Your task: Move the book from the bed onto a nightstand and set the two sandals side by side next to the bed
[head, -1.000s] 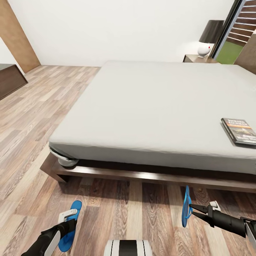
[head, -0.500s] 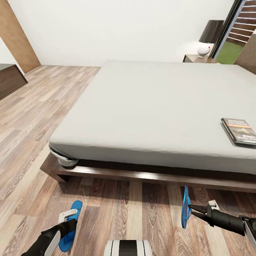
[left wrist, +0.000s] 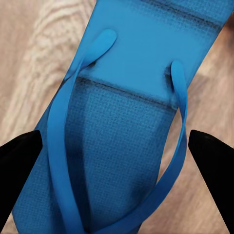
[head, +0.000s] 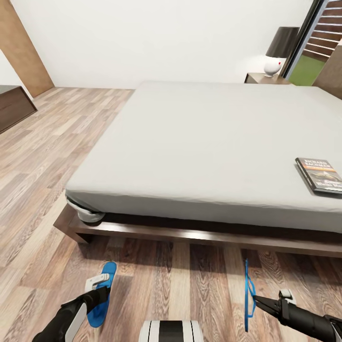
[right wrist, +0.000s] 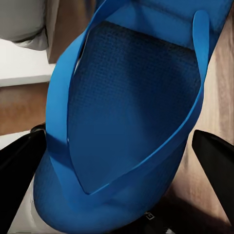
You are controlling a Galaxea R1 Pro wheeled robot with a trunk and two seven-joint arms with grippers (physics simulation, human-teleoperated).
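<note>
Two bright blue sandals are near the foot of the bed (head: 213,142). One sandal (head: 110,271) lies nearly flat over the wood floor with my left gripper (head: 100,289) shut across its width; the left wrist view shows its straps (left wrist: 122,136) between the dark fingertips (left wrist: 19,165). The other sandal (head: 246,278) hangs on edge above the floor, and my right gripper (head: 255,300) is shut on it, its sole (right wrist: 131,97) spanning the fingers. The book (head: 324,175) lies on the mattress near the right edge. A nightstand (head: 266,78) stands beyond the bed's far corner.
A lamp (head: 280,50) with a dark shade sits on the nightstand beside a black-framed window (head: 323,38). A dark dresser (head: 12,107) and a wooden door (head: 23,52) are at the far left. The bed's dark frame (head: 190,233) juts out just ahead of both sandals.
The left gripper has shifted its sandal right and slightly toward the bed. The right gripper has drawn back and down with its sandal, which now hangs lower.
</note>
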